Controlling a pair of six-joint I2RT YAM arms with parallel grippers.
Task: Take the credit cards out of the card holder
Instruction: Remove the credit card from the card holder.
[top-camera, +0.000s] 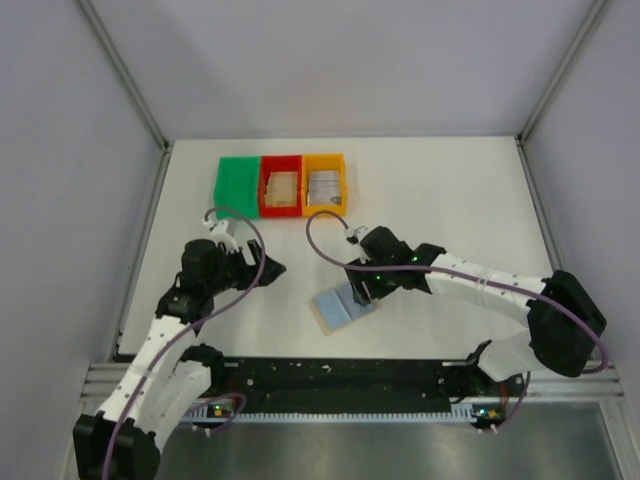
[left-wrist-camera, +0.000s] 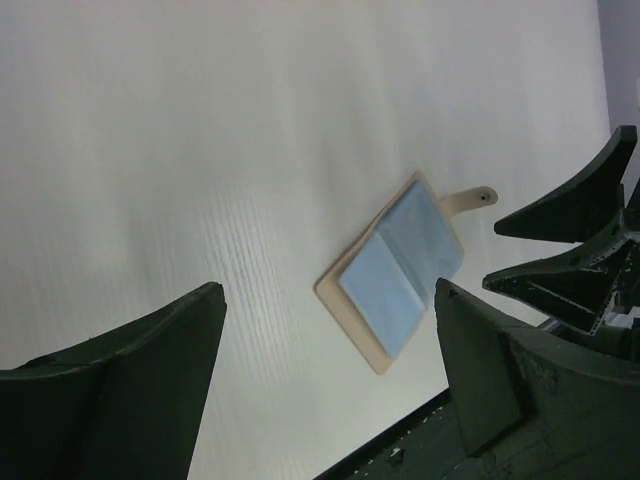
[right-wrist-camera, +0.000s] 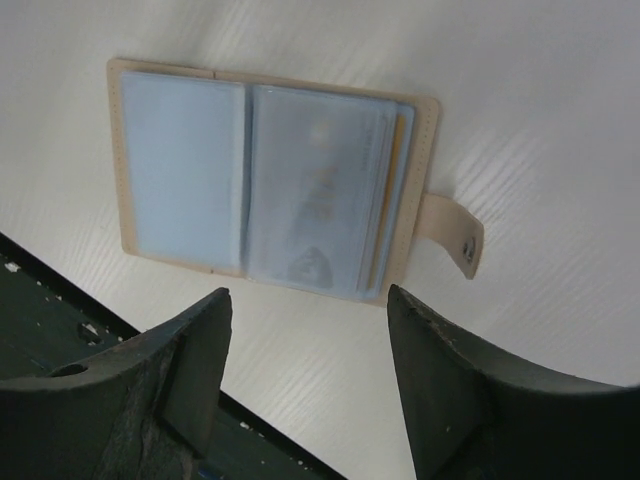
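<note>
From above, the holder (top-camera: 340, 310) lies open and flat on the surface (top-camera: 450, 200), and I take it as my one landmark. My right hand (top-camera: 362, 290) hangs right over its far right part, while my left hand (top-camera: 262, 270) sits well off to the holder's left, so the right arm is plainly the nearer one. The holder's long axis runs left to right, rising slightly away from me on the right. Some cards (top-camera: 282, 187) lie in the red bin (top-camera: 265, 190) and the orange bin (top-camera: 340, 185), well beyond the holder. In the left wrist view, the holder (left-wrist-camera: 395, 275) lies ahead of the left hand (left-wrist-camera: 330, 400) and a little to its right. That hand's fingers (left-wrist-camera: 120, 390) are spread wide with nothing between them. The tab (left-wrist-camera: 470, 200) points away toward the right arm. In the right wrist view, the holder (right-wrist-camera: 270, 185) lies just ahead of the right hand (right-wrist-camera: 305, 380), long axis across the frame. That hand is partly open and has hold of nothing. The leaf nearer the tab (right-wrist-camera: 455, 235) holds cards (right-wrist-camera: 320, 200) in clear sleeves, and the other leaf looks empty. The sleeve edges step toward the tab side, so I judge the pull must run along the long axis toward the tab. I cannot tell for certain where the sleeves open.
</note>
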